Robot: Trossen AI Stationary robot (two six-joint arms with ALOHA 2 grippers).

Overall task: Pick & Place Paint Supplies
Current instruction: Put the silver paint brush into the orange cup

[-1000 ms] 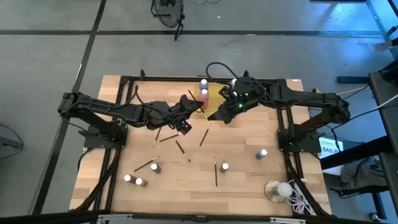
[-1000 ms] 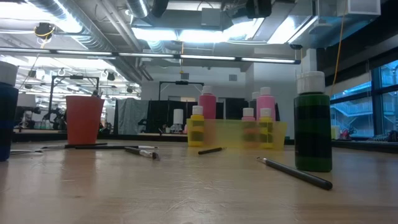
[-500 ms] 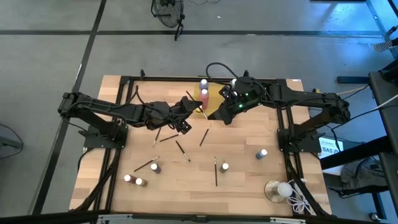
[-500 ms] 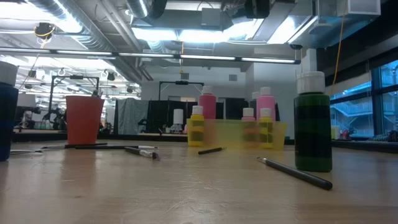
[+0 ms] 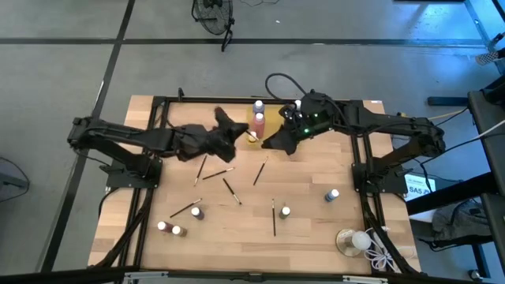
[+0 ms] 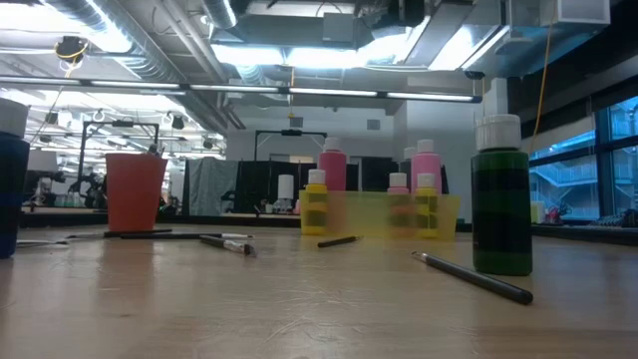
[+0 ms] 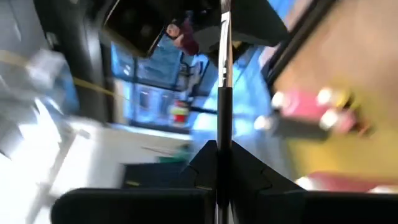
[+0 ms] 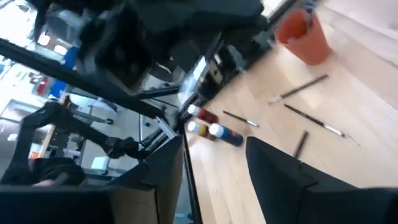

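Paintbrushes [image 5: 207,177] and small white-capped bottles [image 5: 195,212] lie scattered over the middle and front of the wooden table [image 5: 316,237]. More bottles stand in a yellow tray [image 5: 272,118] at the back edge, a pink one [image 5: 258,122] among them. The left gripper [image 5: 227,126], raised near that tray, is clamped on one thin dark brush [image 7: 222,93]. The right gripper [image 5: 272,143] hangs just beside the tray with its fingers [image 8: 280,174] parted and nothing between them.

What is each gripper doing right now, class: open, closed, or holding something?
Left gripper: closed on a paintbrush.
Right gripper: fingers open, holding nothing.
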